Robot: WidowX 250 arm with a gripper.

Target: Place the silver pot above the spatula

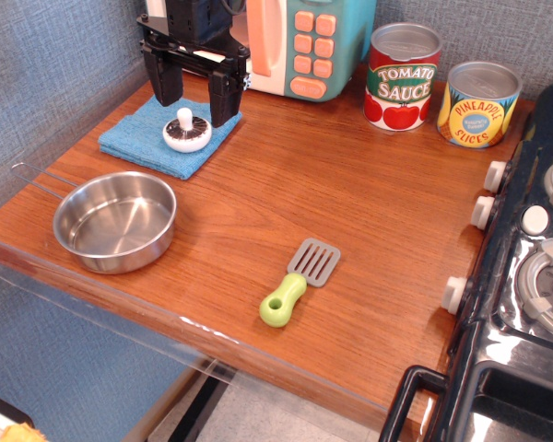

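Observation:
The silver pot [116, 221] is shallow, round and shiny, with a thin wire handle pointing to the upper left. It sits empty near the table's front left edge. The spatula [300, 280] lies flat at the table's middle front, grey slotted blade toward the back, lime-green handle toward the front. My black gripper [195, 94] hangs at the back left, well behind the pot, its two fingers spread apart above a blue cloth. It is open and holds nothing.
A blue cloth [143, 136] at the back left carries a toy mushroom [186, 131]. A toy microwave [304, 41] stands at the back. A tomato sauce can [402, 76] and a pineapple can [479, 104] stand at the back right. A toy stove [530, 276] borders the right side.

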